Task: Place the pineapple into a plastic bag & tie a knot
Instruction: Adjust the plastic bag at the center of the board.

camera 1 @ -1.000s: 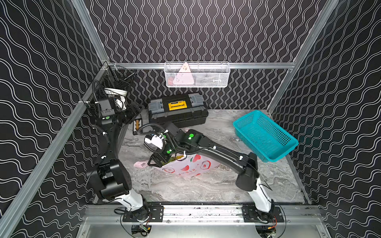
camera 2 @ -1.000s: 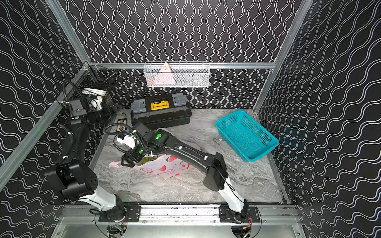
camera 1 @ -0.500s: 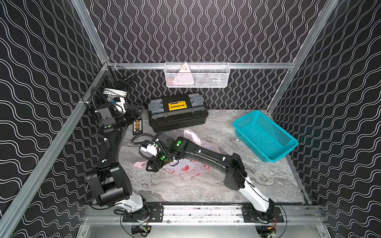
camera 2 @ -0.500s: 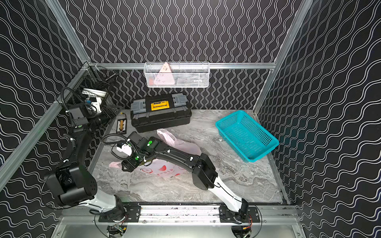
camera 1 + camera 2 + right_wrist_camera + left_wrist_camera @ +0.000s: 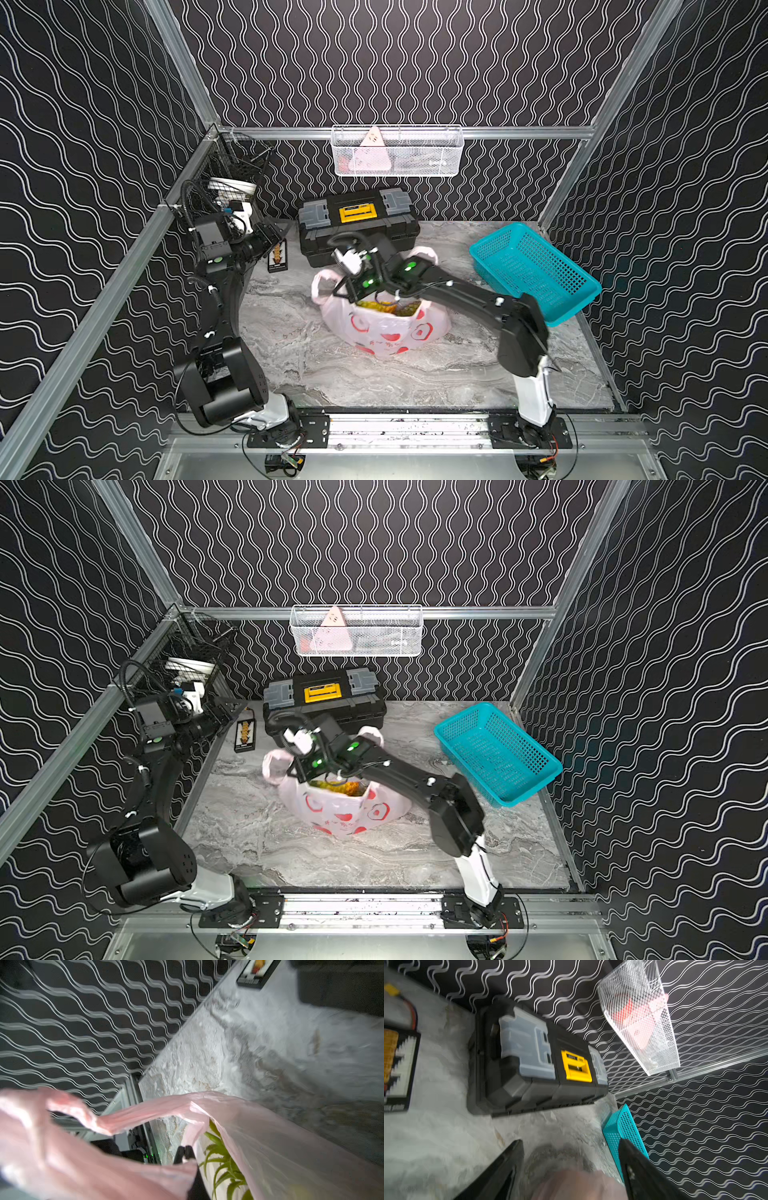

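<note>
The right claw point(image 5: 185, 1152) has its tips pressed together on the rim of the pink bag point(image 5: 386, 332). It pinches the thin film just beside the green leaves point(image 5: 224, 1167) of the pineapple point(image 5: 384, 306). In the right wrist view the film drapes over and around the claw, blurred.

In both top views the bag sits near the middle of the table point(image 5: 316, 374), mouth up and open. The yellow pineapple is inside it and red apples are printed on its front. The claw grips the mouth at the bag's 9 o'clock side. One handle point(image 5: 321, 282) loops loose at the bag's 10 o'clock. The other handle point(image 5: 424, 252) sticks up at its 1 o'clock, apart from the first and close to the front of the toolbox point(image 5: 359, 232).

The toolbox, black with a yellow latch, stands at the table's 12 o'clock by the back wall. A white wire basket point(image 5: 397, 151) hangs on that wall above it. A teal basket point(image 5: 536, 274) sits at 2 o'clock by the table's edge. A small black board point(image 5: 277, 257) lies flat at 11 o'clock, beside the toolbox.

The left claw point(image 5: 570, 1144) hangs at 10 o'clock, well apart from the bag. Its fingers point(image 5: 508, 1167) are spread wide and grip nothing.
</note>
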